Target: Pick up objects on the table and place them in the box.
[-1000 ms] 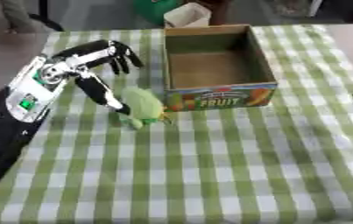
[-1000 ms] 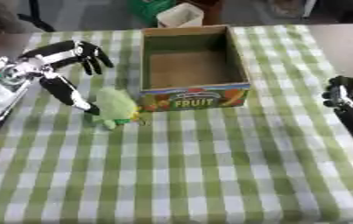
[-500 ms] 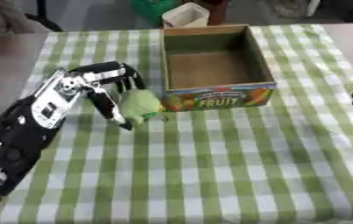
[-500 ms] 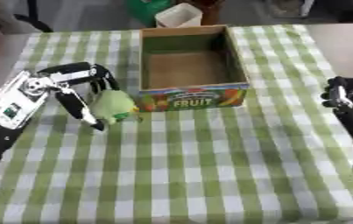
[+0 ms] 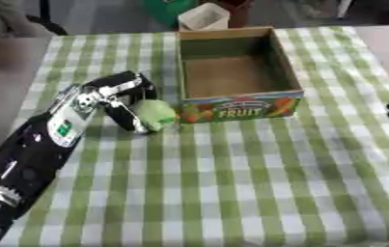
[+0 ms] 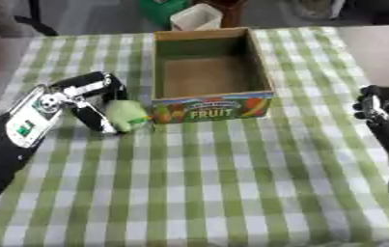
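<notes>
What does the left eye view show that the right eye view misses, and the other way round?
Only the left eye view shows more of the left forearm. Only the right eye view shows most of the right hand, at the table's right edge; the left eye view catches just its tip. Both show the left hand curled around the green object beside the empty fruit box.

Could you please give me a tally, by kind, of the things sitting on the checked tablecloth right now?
Green objects: 1, the green object at the left hand, whose fingers curl round it.
Cardboard boxes: 1, the box, nothing visible inside.
Total: 2.
The right hand waits at the table's right edge.
</notes>
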Controlling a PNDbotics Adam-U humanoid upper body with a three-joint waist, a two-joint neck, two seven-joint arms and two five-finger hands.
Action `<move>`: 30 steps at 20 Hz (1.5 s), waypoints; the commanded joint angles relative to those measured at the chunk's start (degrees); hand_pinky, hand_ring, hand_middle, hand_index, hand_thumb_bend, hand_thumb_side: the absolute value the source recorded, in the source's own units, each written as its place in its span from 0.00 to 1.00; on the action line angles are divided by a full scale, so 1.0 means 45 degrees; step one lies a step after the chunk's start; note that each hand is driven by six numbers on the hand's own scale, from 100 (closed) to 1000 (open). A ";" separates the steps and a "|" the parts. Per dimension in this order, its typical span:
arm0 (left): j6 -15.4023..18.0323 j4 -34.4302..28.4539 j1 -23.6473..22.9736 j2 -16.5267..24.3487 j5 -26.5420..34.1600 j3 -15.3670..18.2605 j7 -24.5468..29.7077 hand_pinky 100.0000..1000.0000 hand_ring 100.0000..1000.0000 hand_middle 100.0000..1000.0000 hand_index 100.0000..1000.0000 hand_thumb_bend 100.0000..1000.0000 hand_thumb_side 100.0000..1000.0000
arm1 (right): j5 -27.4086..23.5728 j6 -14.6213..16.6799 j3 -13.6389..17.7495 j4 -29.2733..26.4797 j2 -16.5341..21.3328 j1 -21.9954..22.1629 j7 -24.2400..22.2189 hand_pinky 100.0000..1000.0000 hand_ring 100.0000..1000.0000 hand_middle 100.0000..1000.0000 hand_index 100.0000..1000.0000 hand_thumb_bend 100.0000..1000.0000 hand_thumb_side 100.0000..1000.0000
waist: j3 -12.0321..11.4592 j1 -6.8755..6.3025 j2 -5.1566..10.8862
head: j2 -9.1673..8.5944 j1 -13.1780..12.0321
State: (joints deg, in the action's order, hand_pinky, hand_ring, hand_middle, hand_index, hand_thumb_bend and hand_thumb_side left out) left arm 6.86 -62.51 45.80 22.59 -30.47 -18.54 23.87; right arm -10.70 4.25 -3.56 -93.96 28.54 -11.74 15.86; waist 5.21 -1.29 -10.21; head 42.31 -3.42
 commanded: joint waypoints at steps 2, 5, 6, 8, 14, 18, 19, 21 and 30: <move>-0.0301 -0.0586 0.0205 0.0345 0.0371 0.0304 -0.0544 0.37 0.20 0.19 0.30 0.23 0.00 | -0.0037 0.0019 0.0080 -0.0112 0.0246 -0.0135 -0.0009 0.57 0.58 0.51 0.62 0.00 0.47 | -0.0003 0.0012 0.0227 | 0.0006 -0.0011; -0.0378 -0.1365 0.0398 0.0862 0.0525 0.0365 -0.0434 0.37 0.18 0.17 0.29 0.17 0.06 | -0.0028 0.0020 0.0084 -0.0111 0.0263 -0.0130 -0.0005 0.57 0.58 0.51 0.62 0.00 0.47 | 0.0011 -0.0018 0.0244 | -0.0015 0.0002; -0.0388 -0.1687 0.0508 0.1069 0.0606 0.0409 -0.0398 0.37 0.18 0.18 0.29 0.25 0.00 | -0.0026 0.0020 0.0085 -0.0108 0.0265 -0.0125 -0.0002 0.57 0.58 0.51 0.62 0.00 0.47 | 0.0018 -0.0028 0.0250 | -0.0018 0.0013; -0.0470 -0.2273 0.0744 0.1422 0.0736 0.0526 -0.0390 0.38 0.19 0.18 0.29 0.26 0.00 | -0.0020 0.0018 0.0080 -0.0106 0.0282 -0.0124 -0.0006 0.57 0.58 0.51 0.62 0.00 0.47 | 0.0043 -0.0044 0.0262 | -0.0028 0.0022; -0.0711 -0.2239 0.1830 0.1000 0.0264 0.0879 -0.1075 0.39 0.21 0.20 0.31 0.27 0.00 | -0.0032 0.0000 0.0006 -0.0122 0.0268 -0.0220 -0.0071 0.57 0.58 0.51 0.62 0.00 0.47 | 0.0181 -0.0026 0.0270 | -0.0166 -0.0060; -0.0312 -0.1125 0.2670 -0.0048 -0.0869 0.0917 -0.1516 0.41 0.23 0.22 0.33 0.29 0.00 | -0.0057 -0.0030 -0.0131 -0.0163 0.0233 -0.0442 -0.0201 0.57 0.58 0.51 0.62 0.00 0.47 | 0.0457 0.0007 0.0178 | -0.0300 -0.0284; -0.0176 -0.0782 0.2866 -0.0346 -0.1286 0.0957 -0.1680 0.41 0.24 0.22 0.33 0.29 0.00 | -0.0066 -0.0045 -0.0176 -0.0171 0.0216 -0.0512 -0.0245 0.57 0.58 0.51 0.62 0.00 0.47 | 0.0551 0.0012 0.0141 | -0.0346 -0.0372; 0.0099 -0.0100 0.3174 -0.0955 -0.2114 0.1112 -0.2113 0.41 0.25 0.23 0.34 0.30 0.00 | -0.0087 -0.0069 -0.0271 -0.0181 0.0183 -0.0639 -0.0336 0.57 0.58 0.51 0.62 0.00 0.47 | 0.0746 0.0016 0.0077 | -0.0429 -0.0532; 0.0706 0.2326 0.3658 -0.2816 -0.5031 0.1916 -0.4253 0.50 0.47 0.46 0.55 0.74 0.00 | -0.0136 -0.0118 -0.0533 -0.0192 0.0059 -0.1034 -0.0613 0.57 0.58 0.51 0.62 0.00 0.47 | 0.1322 -0.0060 -0.0100 | -0.0672 -0.0944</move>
State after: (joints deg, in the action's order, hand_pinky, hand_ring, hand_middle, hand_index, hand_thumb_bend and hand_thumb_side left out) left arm 9.75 -52.32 60.67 10.02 -51.57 -10.80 5.90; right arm -11.00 3.62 -6.07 -93.95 27.97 -15.64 13.40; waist 11.09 -1.78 -11.49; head 39.92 -7.37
